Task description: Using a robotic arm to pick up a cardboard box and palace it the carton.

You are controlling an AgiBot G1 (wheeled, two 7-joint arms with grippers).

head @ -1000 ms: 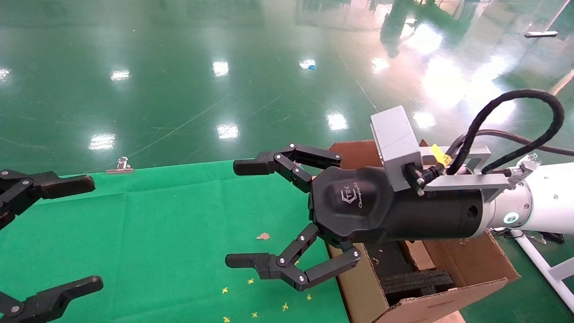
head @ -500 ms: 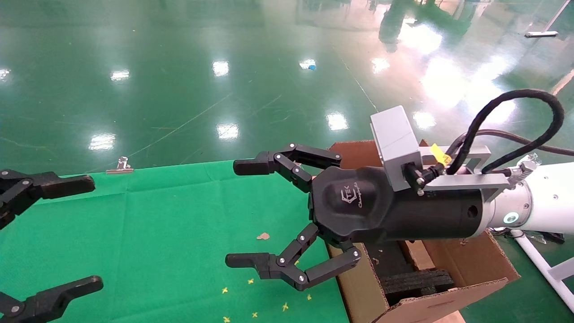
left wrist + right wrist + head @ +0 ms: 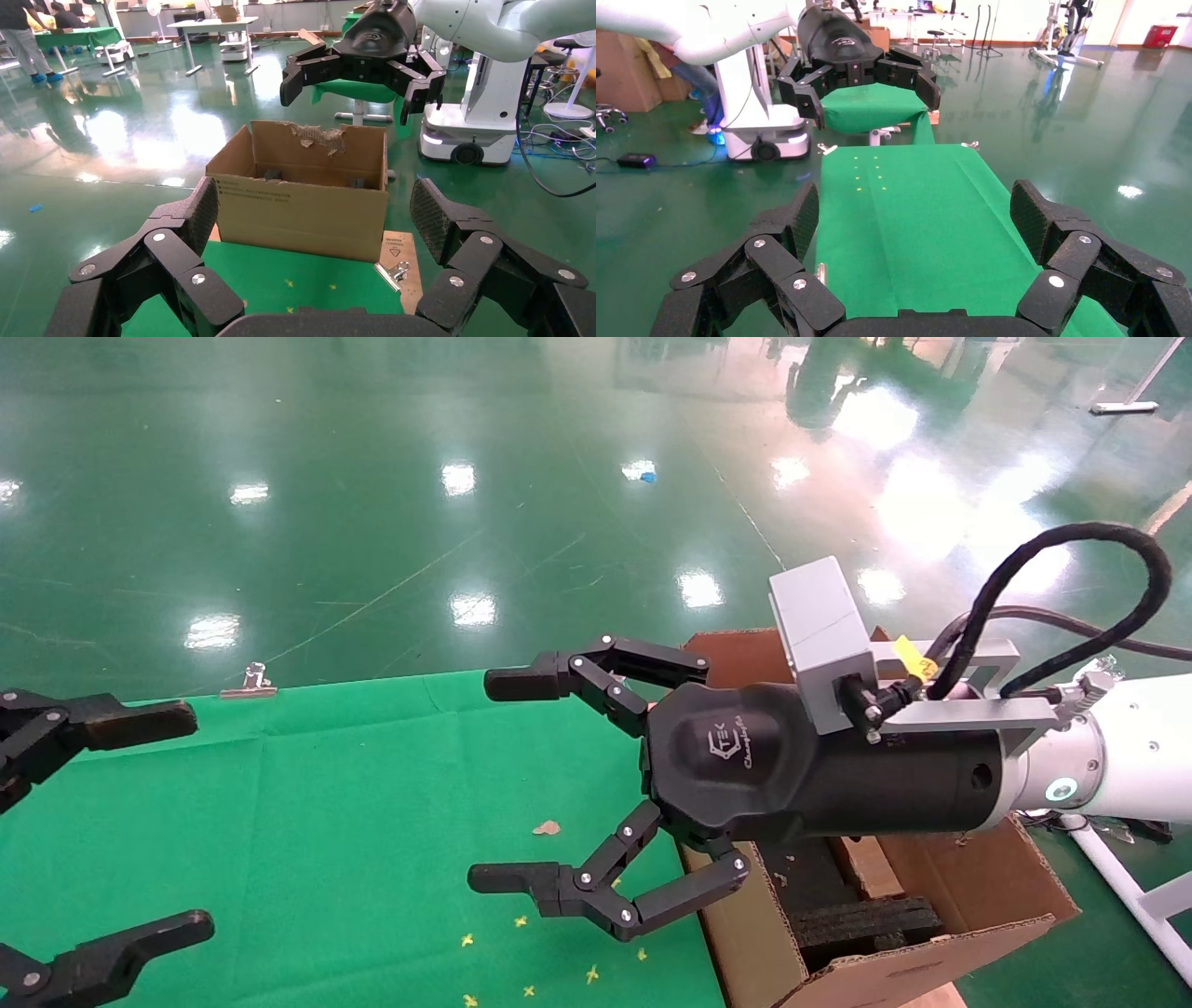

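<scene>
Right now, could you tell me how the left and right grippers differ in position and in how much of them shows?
The right gripper reaches in from beside the carton, body and white arm in full view; the left gripper shows only its fingers at the head view's edge. The right one hangs over the right edge of the green cloth, the left over its left side. Both are open and hold nothing.

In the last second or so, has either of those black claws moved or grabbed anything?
Nothing visibly changed. The right gripper hangs open and empty over the green cloth beside the carton, the left gripper is open at the table's left edge, and no small cardboard box is in view.
</scene>
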